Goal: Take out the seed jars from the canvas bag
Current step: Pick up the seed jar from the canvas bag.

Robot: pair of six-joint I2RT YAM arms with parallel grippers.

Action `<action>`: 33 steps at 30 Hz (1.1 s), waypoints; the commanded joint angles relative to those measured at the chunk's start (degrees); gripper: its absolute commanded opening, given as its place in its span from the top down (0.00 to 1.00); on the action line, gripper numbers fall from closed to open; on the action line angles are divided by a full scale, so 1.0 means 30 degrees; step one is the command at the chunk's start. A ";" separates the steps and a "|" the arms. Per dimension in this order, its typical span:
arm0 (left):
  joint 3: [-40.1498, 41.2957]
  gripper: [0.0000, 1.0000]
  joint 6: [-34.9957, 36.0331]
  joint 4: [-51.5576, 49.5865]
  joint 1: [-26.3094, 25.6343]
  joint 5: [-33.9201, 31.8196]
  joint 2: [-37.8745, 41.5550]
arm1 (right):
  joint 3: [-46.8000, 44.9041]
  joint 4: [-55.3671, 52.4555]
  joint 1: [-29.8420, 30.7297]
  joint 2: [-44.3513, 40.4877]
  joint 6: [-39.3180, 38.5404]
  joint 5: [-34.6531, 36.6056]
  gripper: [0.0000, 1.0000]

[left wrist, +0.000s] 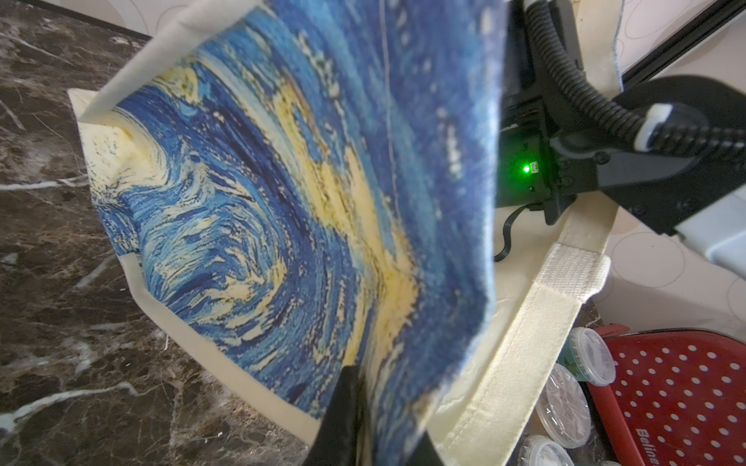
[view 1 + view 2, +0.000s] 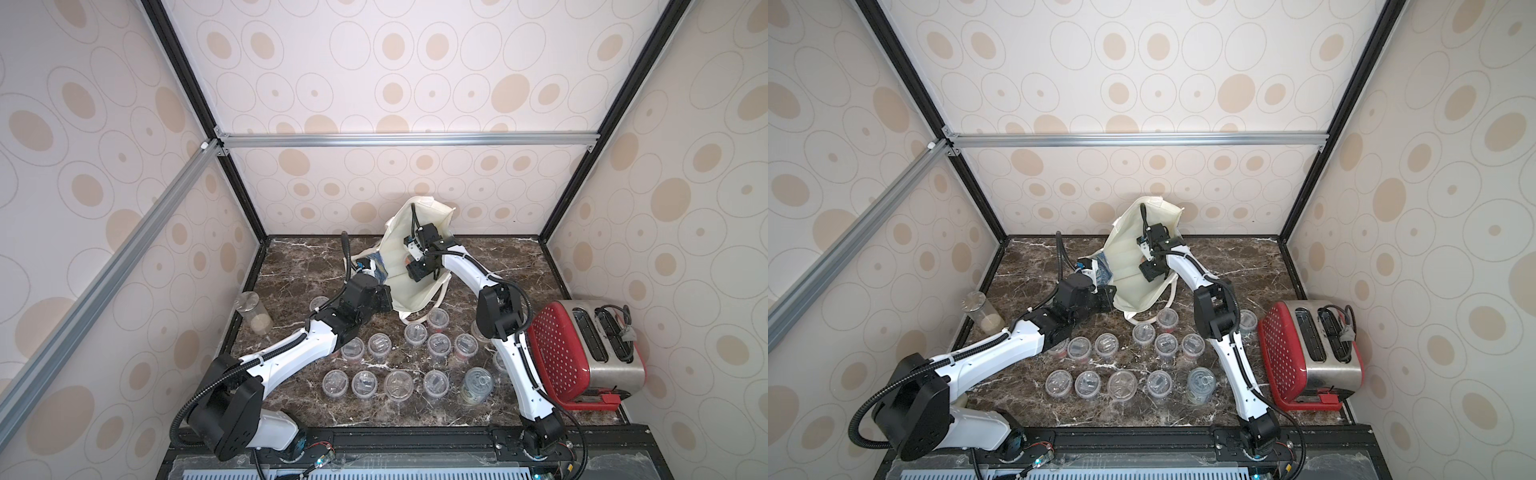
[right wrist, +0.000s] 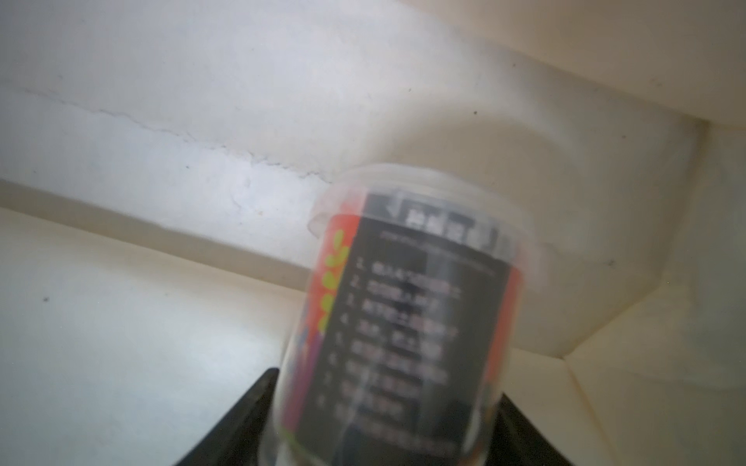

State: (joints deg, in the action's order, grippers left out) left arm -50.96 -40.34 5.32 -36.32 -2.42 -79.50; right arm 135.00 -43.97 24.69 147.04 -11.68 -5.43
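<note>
The canvas bag (image 2: 399, 249) (image 2: 1125, 266) stands held open at the back of the marble table. Its blue-and-yellow print (image 1: 282, 201) fills the left wrist view. My left gripper (image 1: 383, 427) (image 2: 384, 297) is shut on the bag's left edge, with cloth pinched between its black fingers. My right gripper (image 3: 387, 387) (image 2: 411, 266) reaches inside the bag. It is shut on a seed jar (image 3: 411, 306) with a red and black label, one finger on each side. Several more seed jars (image 2: 438, 344) (image 2: 1165, 345) stand in rows on the table in front of the bag.
A red and steel toaster (image 2: 582, 353) (image 2: 1308, 349) lies at the right edge, close to my right arm. A tall clear cylinder with beige grains (image 2: 253, 313) stands at the left edge. A tin can with a pull ring (image 2: 478, 384) sits among the jars.
</note>
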 commanded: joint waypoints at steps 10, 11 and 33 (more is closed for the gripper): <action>-0.1093 0.72 -0.0122 -0.0680 -0.0082 -0.0042 0.0278 | -0.3739 0.2727 0.0002 -0.3985 0.1112 -0.3280 0.42; -0.1099 0.70 -0.0090 -0.0705 -0.0081 -0.0102 0.0380 | -0.4166 0.3063 0.0031 -0.4309 0.1310 -0.3438 0.42; -0.1626 0.03 0.1103 -0.1485 0.0035 0.2283 0.3725 | -1.5389 1.1337 0.0778 -1.3424 0.2825 -0.6083 0.44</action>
State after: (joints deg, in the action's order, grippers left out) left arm -54.06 -39.16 1.37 -36.32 2.55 -70.83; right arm 93.03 -18.63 26.24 112.51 -2.90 -21.54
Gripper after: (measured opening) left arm 0.962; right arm 0.562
